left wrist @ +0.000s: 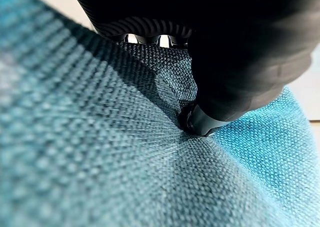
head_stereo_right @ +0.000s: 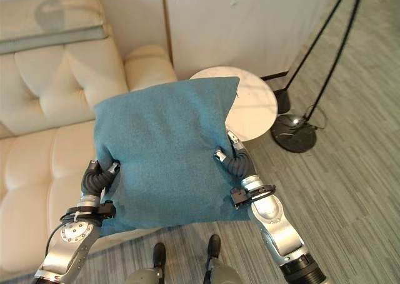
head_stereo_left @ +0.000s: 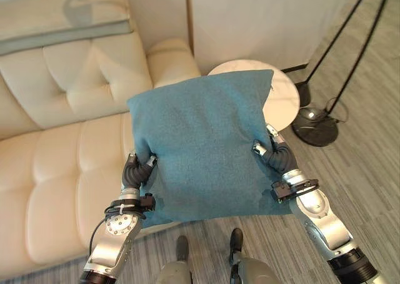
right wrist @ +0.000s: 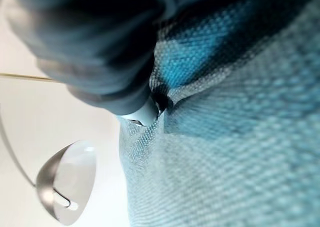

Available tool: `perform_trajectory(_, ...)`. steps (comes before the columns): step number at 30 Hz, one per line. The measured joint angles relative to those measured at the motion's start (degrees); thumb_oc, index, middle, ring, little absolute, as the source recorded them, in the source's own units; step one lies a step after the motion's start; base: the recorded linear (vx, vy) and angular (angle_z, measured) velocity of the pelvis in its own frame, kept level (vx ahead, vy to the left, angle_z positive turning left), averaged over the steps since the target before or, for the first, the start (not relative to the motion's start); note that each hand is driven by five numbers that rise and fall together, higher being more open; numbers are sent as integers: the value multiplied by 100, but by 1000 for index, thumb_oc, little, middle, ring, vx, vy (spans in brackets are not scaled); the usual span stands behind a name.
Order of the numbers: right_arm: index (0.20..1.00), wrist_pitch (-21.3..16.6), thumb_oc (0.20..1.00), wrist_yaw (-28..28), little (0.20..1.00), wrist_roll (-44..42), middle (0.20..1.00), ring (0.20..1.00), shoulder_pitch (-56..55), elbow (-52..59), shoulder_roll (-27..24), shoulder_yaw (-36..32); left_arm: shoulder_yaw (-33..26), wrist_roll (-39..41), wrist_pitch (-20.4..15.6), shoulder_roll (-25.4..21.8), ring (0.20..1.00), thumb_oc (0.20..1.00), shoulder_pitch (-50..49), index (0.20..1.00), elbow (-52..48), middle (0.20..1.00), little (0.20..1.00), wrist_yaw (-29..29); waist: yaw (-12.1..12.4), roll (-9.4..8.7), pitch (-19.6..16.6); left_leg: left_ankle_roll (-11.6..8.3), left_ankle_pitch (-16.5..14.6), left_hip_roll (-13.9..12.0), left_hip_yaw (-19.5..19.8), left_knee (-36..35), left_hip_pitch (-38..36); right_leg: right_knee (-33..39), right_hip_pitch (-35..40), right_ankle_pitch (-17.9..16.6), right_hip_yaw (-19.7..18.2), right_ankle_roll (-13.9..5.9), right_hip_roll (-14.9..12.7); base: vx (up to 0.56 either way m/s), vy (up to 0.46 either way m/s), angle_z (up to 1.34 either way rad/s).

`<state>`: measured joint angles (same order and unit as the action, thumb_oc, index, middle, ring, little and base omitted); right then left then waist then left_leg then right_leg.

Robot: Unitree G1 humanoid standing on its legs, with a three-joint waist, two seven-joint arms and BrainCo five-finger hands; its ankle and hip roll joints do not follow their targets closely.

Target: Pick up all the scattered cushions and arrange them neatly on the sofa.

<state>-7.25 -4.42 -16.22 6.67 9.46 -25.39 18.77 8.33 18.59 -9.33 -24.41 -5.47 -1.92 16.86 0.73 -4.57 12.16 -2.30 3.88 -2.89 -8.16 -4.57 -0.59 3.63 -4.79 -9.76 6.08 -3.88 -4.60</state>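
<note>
Floor (head_stereo_left: 369,171): grey wood-grain planks. Behind it a plain pale wall (head_stereo_left: 250,21). On my left, a cream tufted leather sofa (head_stereo_left: 56,159) with smooth, padded seat panels; a flat cream cushion with a grey-green band (head_stereo_left: 62,21) lies along its back. Beside the sofa arm stands a round white marble-look side table (head_stereo_left: 284,99), and near that the dark round base of a black floor lamp (head_stereo_left: 315,126) with thin slanting poles.

The square teal cushion of coarse woven fabric (head_stereo_left: 203,143) is held up in the air before me, over the sofa's front edge. My left hand (head_stereo_left: 136,170) pinches its left edge, thumb dug into the weave. My right hand (head_stereo_left: 270,151) pinches the right edge likewise, denting the cloth.
</note>
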Motion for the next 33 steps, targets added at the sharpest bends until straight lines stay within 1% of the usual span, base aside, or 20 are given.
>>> perform_trajectory(1,200,-18,200,-30,200,221,200,200,-9,1,29,-26,31,2,-1,32,200,200,21,200,4,200,200,-4,-40,70,22,62,63,-34,80,98,79,-486,-183,68,-194,-159,9,-349,-41,24)
perform_trajectory(2,200,-18,200,-79,200,337,200,200,-61,-20,17,-50,64,1,-1,43,200,200,73,200,16,200,200,-4,-162,111,3,114,78,-84,222,107,110,-838,-256,298,-402,-424,-14,-353,-93,55)
perform_trajectory(3,200,-18,200,-116,200,405,200,200,-64,-37,15,-72,65,1,-2,51,200,200,136,200,46,200,200,-16,-171,163,20,149,149,-136,336,155,170,-1323,-361,650,-601,-509,11,-313,-123,101)
perform_trajectory(4,200,-18,200,-133,200,461,200,200,-66,-77,1,-110,69,2,-8,63,200,200,196,200,58,200,200,-46,-198,211,-4,184,185,-188,600,233,293,-2290,-489,1229,-634,-472,46,-196,-84,90)
perform_trajectory(6,200,-19,200,-127,200,572,200,200,-31,-84,1,-115,50,8,-32,-41,200,200,187,200,52,200,200,-50,21,185,-85,130,278,-148,867,305,497,-2954,-389,1902,-693,-458,47,-190,-123,80)
perform_trajectory(7,200,-25,200,-126,200,617,200,200,0,-101,25,-113,48,26,-36,-48,200,200,179,200,59,200,200,-51,143,186,-101,-12,391,-120,977,355,603,-2736,-284,2098,-783,-420,67,-355,-230,84)
perform_trajectory(8,200,-35,200,-122,200,621,200,200,10,-182,30,-123,56,52,-35,-4,200,200,180,200,68,200,200,-55,191,316,-82,-53,452,-120,1231,355,750,-2224,-79,2192,-728,-46,153,-315,-191,71)
perform_trajectory(9,200,-20,200,-127,200,621,200,200,34,-274,9,-120,70,53,-41,47,200,200,102,200,69,200,200,-57,298,469,-118,45,493,-218,1253,309,815,-2177,-32,2143,-597,-40,281,-452,-228,72)
perform_trajectory(11,200,-20,200,-127,200,621,200,200,26,-489,-136,-55,62,56,-40,219,200,200,23,200,116,200,200,-100,496,792,-204,-102,495,-468,1403,346,1187,-2148,-257,2066,-453,199,599,-252,-71,52)
perform_trajectory(12,200,-19,200,-130,200,620,200,200,10,-503,-157,-37,68,55,-40,219,200,200,24,200,107,200,200,-104,471,801,-213,-138,459,-495,1394,384,1339,-2202,-367,2083,-499,287,622,-359,24,77)
perform_trajectory(13,200,-12,200,-141,200,622,200,200,-25,-588,-186,-14,127,59,-32,233,200,200,33,200,185,200,200,-108,466,809,-207,-153,91,-523,1342,408,1506,-2310,-535,2091,-361,435,672,-430,24,72)
perform_trajectory(14,200,-12,200,-152,200,627,200,200,-32,-671,-215,1,189,62,-25,214,200,200,68,200,260,200,200,-111,420,745,-200,-147,-233,-558,1043,376,1594,-2327,-611,1922,-359,638,627,-345,23,115)
perform_trajectory(15,200,47,200,-188,200,630,200,200,-62,-764,-253,16,289,74,12,190,200,200,139,200,362,200,200,-116,220,574,-178,-62,-521,-601,194,441,1721,-2163,-603,1814,-27,616,287,-157,3,113)
perform_trajectory(16,200,71,200,-206,200,629,200,200,-103,-788,-286,-1,351,77,13,186,200,200,159,200,426,200,200,-162,112,410,-177,-29,-443,-500,-53,653,1733,-2018,-619,1773,27,675,70,-91,4,98)
perform_trajectory(18,200,75,200,-192,200,625,200,200,-262,-750,-301,-156,513,123,19,229,200,200,144,200,477,200,200,-275,50,260,-199,-47,-456,-361,-344,1125,1376,-1627,-481,1494,71,575,-173,-51,35,50)
perform_trajectory(19,200,78,200,-193,200,617,200,200,-342,-738,-336,-270,570,130,18,334,200,200,163,200,516,200,200,-374,-135,293,-210,-19,-553,-359,-532,1232,949,-1460,-298,1351,319,430,-272,-21,78,92)
perform_trajectory(20,200,82,200,-199,200,614,200,200,-462,-690,-354,-402,663,158,24,440,200,200,210,200,554,200,200,-386,-349,372,-251,-36,-495,-364,-750,1118,584,-1314,-112,1299,546,354,-276,45,110,115)
perform_trajectory(21,200,57,200,-236,200,611,200,200,-537,-618,-486,-602,777,158,13,562,200,200,355,200,537,200,200,-424,-475,601,-336,-89,-363,-454,-848,559,133,-1293,-129,1283,736,252,-107,86,123,96)
perform_trajectory(24,200,56,200,-244,200,605,200,200,-519,-629,-284,-592,728,154,104,473,200,200,504,200,573,200,200,-440,-425,389,-354,-69,-288,-284,-794,488,166,-1073,-75,1088,780,107,-236,73,124,25)
perform_trajectory(33,200,65,200,-227,200,605,200,200,-505,-633,-75,-242,488,102,149,157,200,200,366,200,573,200,200,-444,-119,292,-353,50,-349,-121,-753,494,152,-553,213,742,788,-30,-312,115,190,2)
